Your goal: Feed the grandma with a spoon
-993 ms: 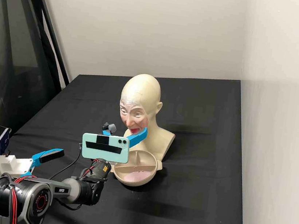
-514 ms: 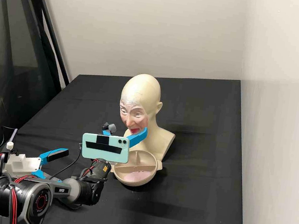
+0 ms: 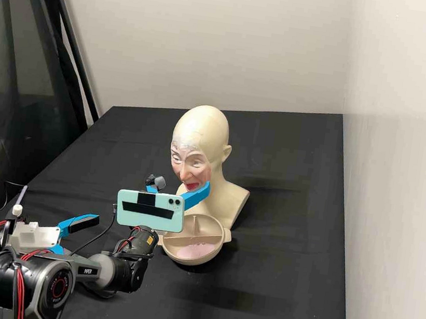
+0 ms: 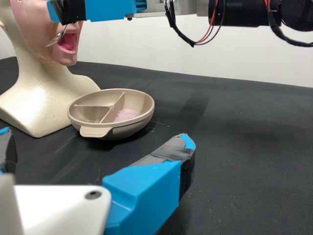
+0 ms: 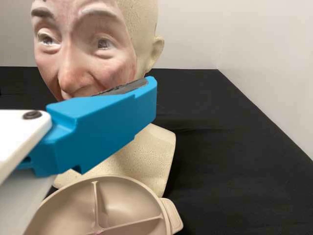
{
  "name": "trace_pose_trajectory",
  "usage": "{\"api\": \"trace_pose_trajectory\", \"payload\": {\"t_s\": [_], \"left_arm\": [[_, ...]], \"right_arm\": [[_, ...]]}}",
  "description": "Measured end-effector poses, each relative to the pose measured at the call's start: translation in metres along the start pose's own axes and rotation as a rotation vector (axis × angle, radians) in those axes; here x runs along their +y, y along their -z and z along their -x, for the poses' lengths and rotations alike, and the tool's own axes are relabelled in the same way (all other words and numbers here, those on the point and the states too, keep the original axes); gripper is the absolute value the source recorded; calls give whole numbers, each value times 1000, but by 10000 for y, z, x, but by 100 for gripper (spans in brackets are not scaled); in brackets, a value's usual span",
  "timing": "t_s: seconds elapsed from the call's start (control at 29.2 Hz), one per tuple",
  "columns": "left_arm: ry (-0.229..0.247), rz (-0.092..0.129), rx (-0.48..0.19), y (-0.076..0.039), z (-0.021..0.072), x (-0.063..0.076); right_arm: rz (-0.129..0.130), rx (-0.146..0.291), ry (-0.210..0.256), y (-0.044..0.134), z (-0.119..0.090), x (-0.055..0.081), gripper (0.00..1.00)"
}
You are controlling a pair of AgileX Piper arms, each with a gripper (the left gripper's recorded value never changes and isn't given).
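A: What sits around the grandma head point(image 3: 200, 142)?

B: A beige bowl point(image 3: 220, 232) with 3 compartments stands on the black bench point(image 3: 282, 189), right against the front of the bust's base. Pink mash point(image 3: 191, 251) lies in the compartment nearest the arms. A pale wall point(image 3: 407, 153) runs along the bench's right edge.

A: Does anything block the view?

B: In the high view a mint phone point(image 3: 150, 210) strapped to the right arm covers that arm's wrist and a bit of the bowl's rim. In the right wrist view 1 blue finger point(image 5: 98, 122) lies across the chin and hides the mouth.

A: And the spoon point(image 4: 56, 38)?

B: It is a small metal one, seen in the left wrist view just in front of the open lips. I cannot tell whether it touches them. Its long axis slants steeply. The handle runs up into the tip of the right gripper point(image 4: 61, 11), and the scoop end hangs lowest, beside the mouth.

A: Is that gripper clamped?

B: Its jaws stand apart, with a clear gap between them.

A: And the other one?

B: The left gripper point(image 3: 78, 225) hangs low over the bench's near left part, well apart from the head. Its 2 fingers point(image 4: 164, 159) are spread wide apart and aimed towards the bowl.
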Motion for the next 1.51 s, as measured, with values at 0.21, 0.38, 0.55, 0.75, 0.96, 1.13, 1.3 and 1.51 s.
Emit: {"api": "trace_pose_trajectory", "payload": {"t_s": [0.21,0.38,0.55,0.75,0.96,1.13,1.3,1.51], "left_arm": [[0,0,0,0,0,0],[0,0,0,0,0,0],[1,-1,-3,-7,0,-2],[5,-6,-17,-38,-1,-10],[6,-7,-22,-54,-1,-15],[7,-8,-27,-68,-1,-18],[7,-8,-27,-68,-1,-18],[7,-8,-27,-68,-1,-18]], "right_arm": [[0,-2,2,-4,4,-4,100],[1,-22,14,-59,49,-32,100],[-2,-45,12,-126,91,-26,100],[-40,-70,17,-224,187,-21,0],[-46,-42,-11,-255,285,43,0],[-39,-52,-3,-324,360,28,0],[-33,-74,18,-386,427,-7,0],[-31,-83,26,-406,493,-21,0]]}}
